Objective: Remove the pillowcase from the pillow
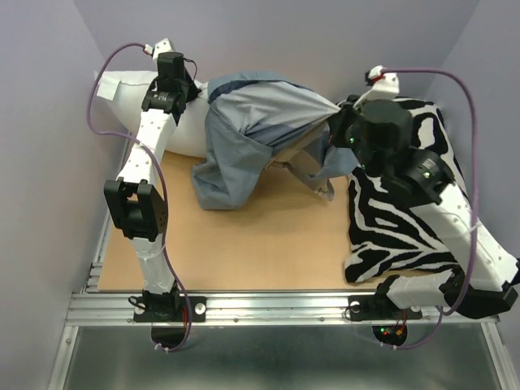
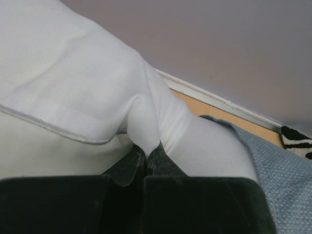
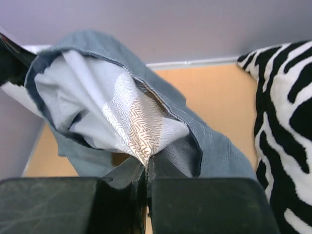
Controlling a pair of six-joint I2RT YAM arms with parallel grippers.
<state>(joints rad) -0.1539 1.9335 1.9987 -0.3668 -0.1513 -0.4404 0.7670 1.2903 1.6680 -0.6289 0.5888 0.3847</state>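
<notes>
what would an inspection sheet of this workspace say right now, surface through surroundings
surface: tan tabletop, nothing spilled on it
job's things: white pillow at far left, left end uncovered; blue-grey pillowcase bunched over its right end, pulled towards the right
clutter: zebra-print cushion on the right side
grippers: left gripper shut on a pinch of the pillow; right gripper shut on pillowcase fabric
cables: left purple cable loops beside the pillow; right purple cable arcs over the cushion; no snag seen
surroundings: pale lilac walls on three sides; aluminium rail at near edge

Lab rig: purple-walled booth (image 1: 49, 122), aluminium rails (image 1: 276, 307)
</notes>
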